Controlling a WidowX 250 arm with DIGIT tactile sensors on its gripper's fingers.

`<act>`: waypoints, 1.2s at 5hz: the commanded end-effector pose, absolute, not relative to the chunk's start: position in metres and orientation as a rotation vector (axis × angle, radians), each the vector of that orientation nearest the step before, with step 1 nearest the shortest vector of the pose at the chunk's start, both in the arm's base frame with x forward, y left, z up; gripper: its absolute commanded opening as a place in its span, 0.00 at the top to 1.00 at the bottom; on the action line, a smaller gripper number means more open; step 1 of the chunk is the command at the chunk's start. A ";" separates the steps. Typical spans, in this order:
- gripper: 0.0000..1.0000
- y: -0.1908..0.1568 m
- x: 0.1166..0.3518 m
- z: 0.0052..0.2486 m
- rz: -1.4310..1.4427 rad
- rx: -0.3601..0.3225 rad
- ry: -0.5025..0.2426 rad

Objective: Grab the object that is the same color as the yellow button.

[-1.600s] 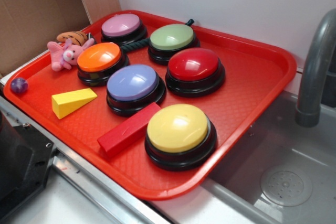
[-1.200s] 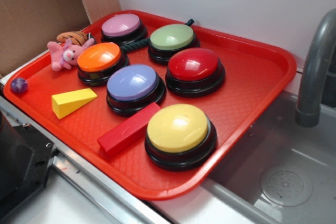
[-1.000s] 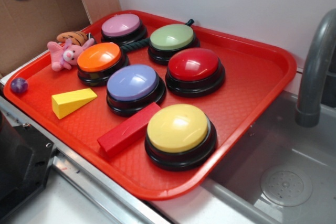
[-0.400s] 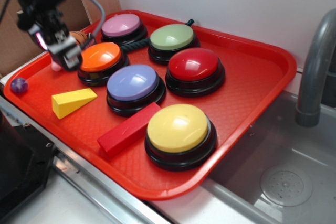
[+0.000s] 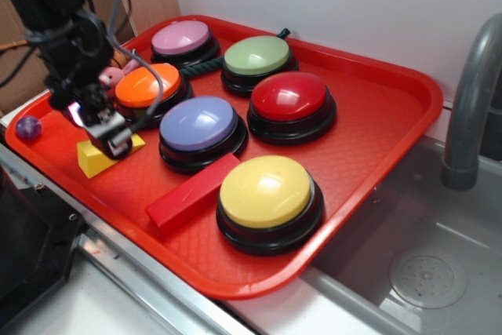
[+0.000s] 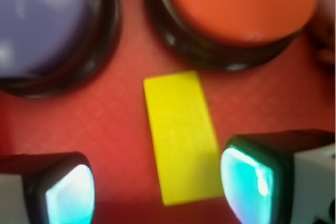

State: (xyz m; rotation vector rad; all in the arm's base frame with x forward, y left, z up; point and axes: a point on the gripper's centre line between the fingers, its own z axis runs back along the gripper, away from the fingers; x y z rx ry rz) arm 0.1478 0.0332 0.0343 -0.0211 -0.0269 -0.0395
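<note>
The object, a small yellow wedge block [image 5: 89,159], lies on the red tray [image 5: 376,139] at its front left. My gripper [image 5: 114,140] hangs right over it and hides part of it. In the wrist view the yellow block [image 6: 181,135] lies lengthwise between my open fingers, close to the right fingertip [image 6: 247,182] and well apart from the left one; my gripper [image 6: 160,190] holds nothing. The yellow button [image 5: 267,191], a glossy dome on a black base, sits at the tray's front.
A long red bar [image 5: 192,194] lies beside the yellow button. Orange [image 5: 149,84], purple [image 5: 198,123], red [image 5: 289,96], green [image 5: 256,55] and pink [image 5: 181,37] buttons fill the tray. A small purple ball [image 5: 28,127] and a pink plush [image 5: 110,76] sit at the left. A sink with a faucet [image 5: 471,107] is at the right.
My gripper has come into view from the upper left, passed the pink plush and orange button, and dropped down over the yellow wedge. Nothing on the tray has moved.
</note>
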 end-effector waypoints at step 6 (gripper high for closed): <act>1.00 0.009 0.171 0.097 0.011 -0.056 0.050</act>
